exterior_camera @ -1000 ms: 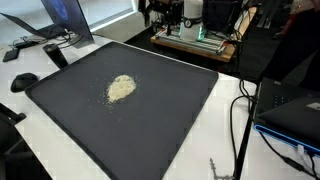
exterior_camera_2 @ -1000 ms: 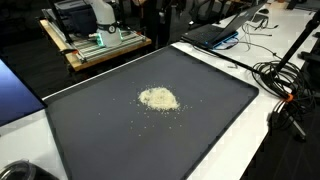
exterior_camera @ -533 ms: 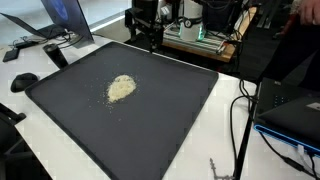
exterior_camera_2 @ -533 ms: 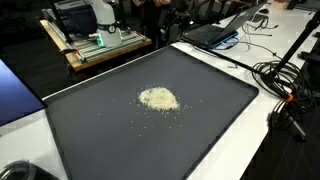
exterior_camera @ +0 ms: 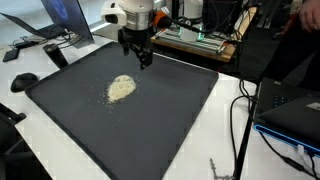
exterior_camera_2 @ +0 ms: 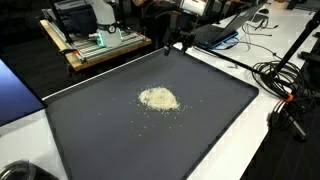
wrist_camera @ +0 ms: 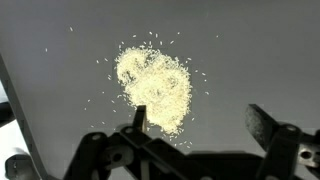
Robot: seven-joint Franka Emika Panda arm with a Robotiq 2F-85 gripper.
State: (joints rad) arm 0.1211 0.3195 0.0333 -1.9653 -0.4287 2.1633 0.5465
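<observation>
The arm [exterior_camera: 135, 14] reaches forward and bends steeply downward at its end. The gripper [exterior_camera: 138, 56] points down, jaws spread wide and holding nothing (in the wrist view both fingers [wrist_camera: 138, 122] stand well apart).

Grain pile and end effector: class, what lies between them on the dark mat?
Nothing but bare dark mat lies between the open end effector and the grain pile; the gap shows in an exterior view.
</observation>
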